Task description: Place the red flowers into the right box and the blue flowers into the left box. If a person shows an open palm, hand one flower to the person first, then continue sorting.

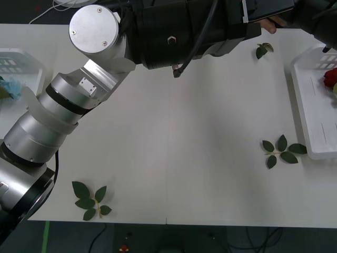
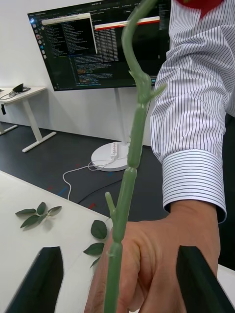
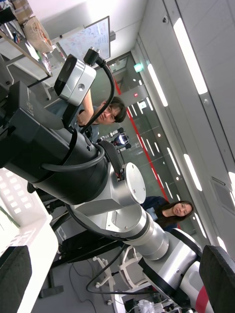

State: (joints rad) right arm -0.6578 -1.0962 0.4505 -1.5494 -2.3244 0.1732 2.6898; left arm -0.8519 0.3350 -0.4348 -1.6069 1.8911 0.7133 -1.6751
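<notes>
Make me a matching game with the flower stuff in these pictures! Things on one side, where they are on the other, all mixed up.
Things:
1. long green stem
2. blue flower
3. leaf sprig
4. right box

Places:
A. at the left box
B. has a red bloom inside
C. against a person's hand
D. on the bare table, near its front edge

Pairs: 1-C, 2-A, 3-D, 4-B
</notes>
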